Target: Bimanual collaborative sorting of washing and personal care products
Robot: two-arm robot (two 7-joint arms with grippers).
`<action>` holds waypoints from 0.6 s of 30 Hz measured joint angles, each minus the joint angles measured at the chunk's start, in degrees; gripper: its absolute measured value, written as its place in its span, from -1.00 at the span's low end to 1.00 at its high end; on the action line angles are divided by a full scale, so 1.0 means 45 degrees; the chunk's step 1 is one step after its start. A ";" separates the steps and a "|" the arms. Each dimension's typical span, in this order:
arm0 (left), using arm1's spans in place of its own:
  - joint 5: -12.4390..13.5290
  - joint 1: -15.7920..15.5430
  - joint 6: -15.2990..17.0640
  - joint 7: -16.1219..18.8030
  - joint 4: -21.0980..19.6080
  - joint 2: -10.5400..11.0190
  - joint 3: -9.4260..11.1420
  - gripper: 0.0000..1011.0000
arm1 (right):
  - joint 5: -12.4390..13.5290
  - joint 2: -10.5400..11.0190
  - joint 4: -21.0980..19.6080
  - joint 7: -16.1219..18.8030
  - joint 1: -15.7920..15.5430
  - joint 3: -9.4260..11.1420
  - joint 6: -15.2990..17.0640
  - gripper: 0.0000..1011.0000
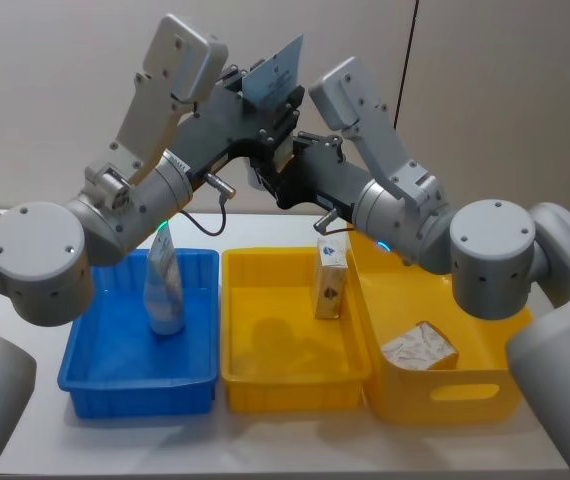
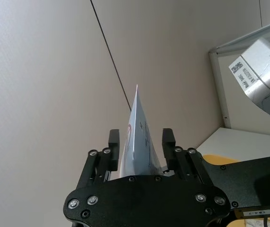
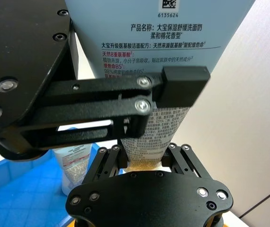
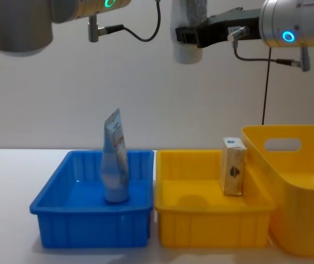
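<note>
Tube (image 3: 173,56) raised, clamped by right jaws only

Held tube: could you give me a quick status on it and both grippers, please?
Left gripper opening, right gripper shut on tube, high above bins. Second tube upright in blue bin. Nothing in the way.

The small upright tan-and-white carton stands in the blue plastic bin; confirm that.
Wrong bin. The small upright tan-and-white carton stands in the shallow yellow plastic bin, as the chest view shows; the blue plastic bin holds an upright pale-blue squeeze tube.
</note>
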 joint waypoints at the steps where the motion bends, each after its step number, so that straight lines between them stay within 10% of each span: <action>1: 0.0001 -0.0001 0.0000 0.0000 -0.0001 0.0000 0.0000 0.01 | 0.0001 0.0000 0.0000 0.0000 0.0001 0.0000 0.0000 -0.33; 18: 0.0002 0.0001 0.0000 0.0001 0.0000 0.0000 0.0000 0.95 | -0.0162 0.0278 -0.0249 -0.0552 -0.0216 0.0459 -0.0048 -0.43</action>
